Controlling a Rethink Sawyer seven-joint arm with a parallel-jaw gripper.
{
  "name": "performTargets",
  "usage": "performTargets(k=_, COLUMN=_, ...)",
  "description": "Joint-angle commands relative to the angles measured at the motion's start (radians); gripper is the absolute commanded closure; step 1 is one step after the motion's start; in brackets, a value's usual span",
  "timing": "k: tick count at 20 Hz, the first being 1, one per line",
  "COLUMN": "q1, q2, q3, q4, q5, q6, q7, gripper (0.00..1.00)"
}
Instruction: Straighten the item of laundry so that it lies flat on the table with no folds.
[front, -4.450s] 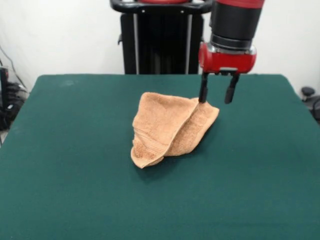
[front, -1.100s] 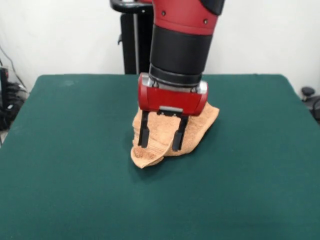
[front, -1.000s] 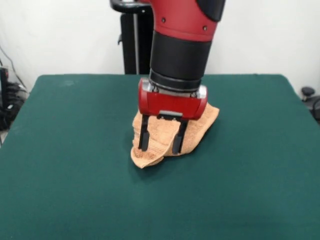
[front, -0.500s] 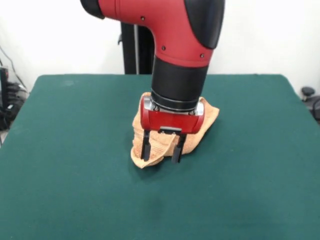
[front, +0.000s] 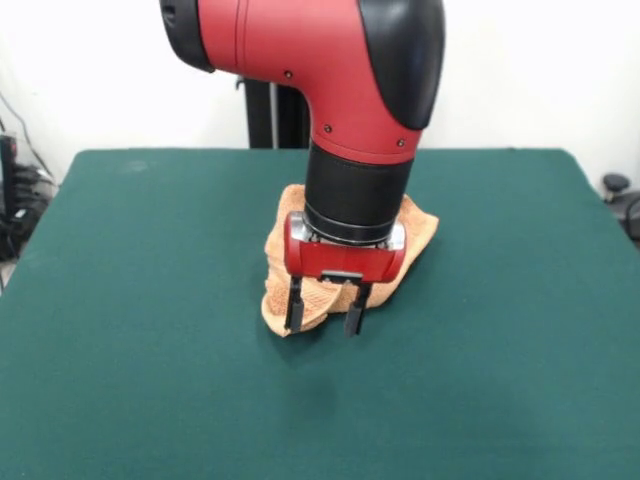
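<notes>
The item of laundry, an orange-tan terry towel, lies crumpled and folded over itself near the middle of the green table. The red and black arm comes down in front of it and hides most of its middle. My gripper is open, low over the towel's near corner. One finger is over the cloth at that corner; the other stands just past the towel's near edge over the felt. Nothing is held between them. The towel's far right corner shows beyond the arm.
Green felt surrounds the towel on all sides. A black pedestal stands behind the table's far edge. Cables and dark gear lie off the left side, and a dark caster sits off the right.
The gripper has come from the towel's far right corner across to its near corner and dropped lower. It stays open. The towel keeps the same folded shape.
</notes>
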Motion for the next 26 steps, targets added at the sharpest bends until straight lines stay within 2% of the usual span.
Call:
performTargets(k=1, q1=0.013, q2=0.007, q3=0.090, q4=0.054, q5=-0.009, q6=-0.037, q7=0.122, gripper=0.00)
performTargets(k=6, q1=0.008, q2=-0.040, q3=0.092, q4=0.108, q5=-0.013, q6=-0.031, q7=0.116, gripper=0.00)
performTargets(k=16, q1=0.008, q2=-0.074, q3=0.092, q4=0.163, q5=-0.018, q6=-0.029, q7=0.120, gripper=0.00)
performTargets(k=26, q1=-0.006, q2=-0.060, q3=0.106, q4=0.216, q5=-0.034, q6=-0.104, q7=0.129, gripper=0.00)
